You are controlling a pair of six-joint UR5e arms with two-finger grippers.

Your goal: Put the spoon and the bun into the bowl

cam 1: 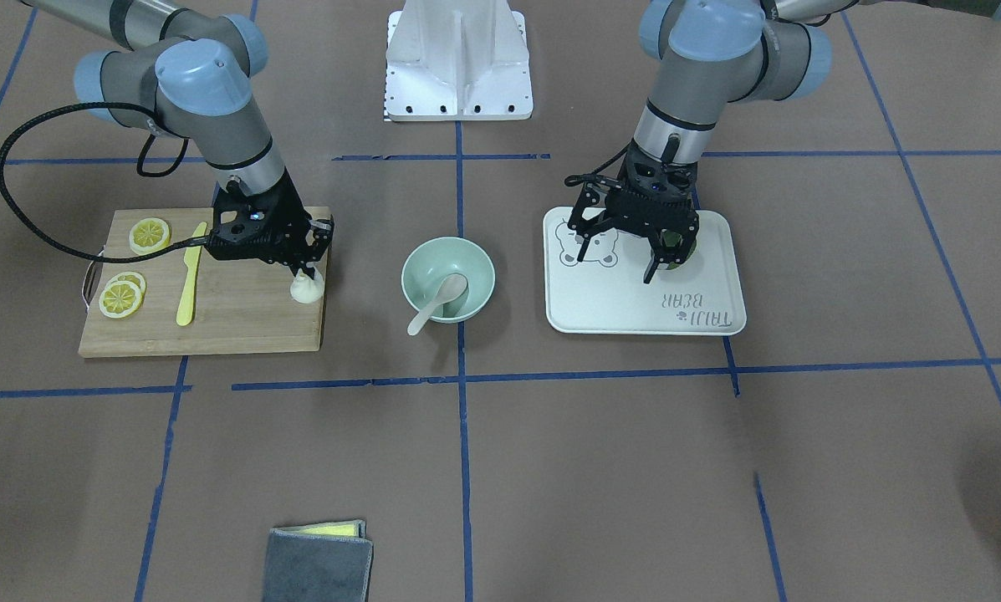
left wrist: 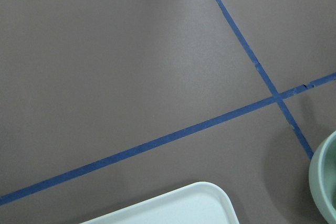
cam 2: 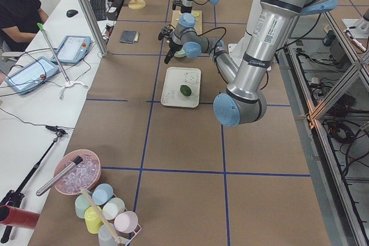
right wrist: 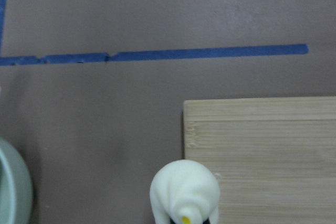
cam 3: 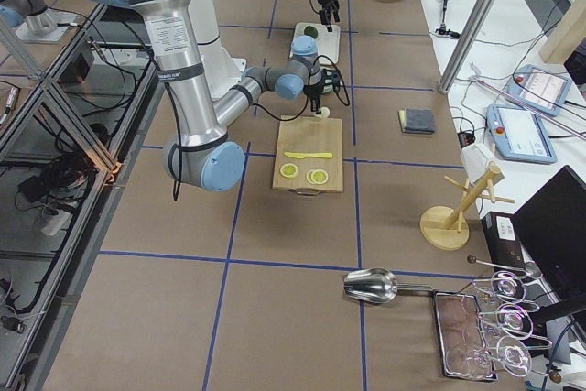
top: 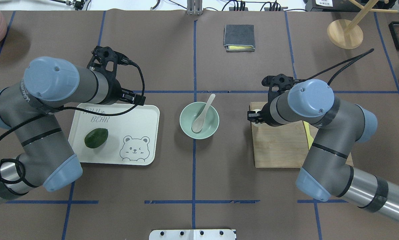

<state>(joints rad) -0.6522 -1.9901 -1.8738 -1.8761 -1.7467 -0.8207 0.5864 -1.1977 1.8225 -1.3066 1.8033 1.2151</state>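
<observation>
The pale mint-green bowl (cam 1: 475, 267) (top: 212, 125) stands at the table's middle, and the beige spoon (cam 1: 438, 303) (top: 202, 113) lies in it with its handle over the rim. The white bun (cam 1: 306, 289) (right wrist: 185, 190) is at the corner of the wooden cutting board (cam 1: 241, 322) nearest the bowl. My right gripper (cam 1: 306, 272) is down on the bun, shut on its top, with the bun tilted. My left gripper (cam 1: 666, 266) hangs open and empty above the white tray (cam 1: 617, 313).
A green avocado (top: 96, 137) lies on the tray. Lemon slices (cam 1: 149, 235) and a yellow plastic knife (cam 1: 189, 276) lie on the board. A folded grey cloth (cam 1: 316, 564) lies at the operators' edge. The white robot base (cam 1: 458, 58) stands behind the bowl.
</observation>
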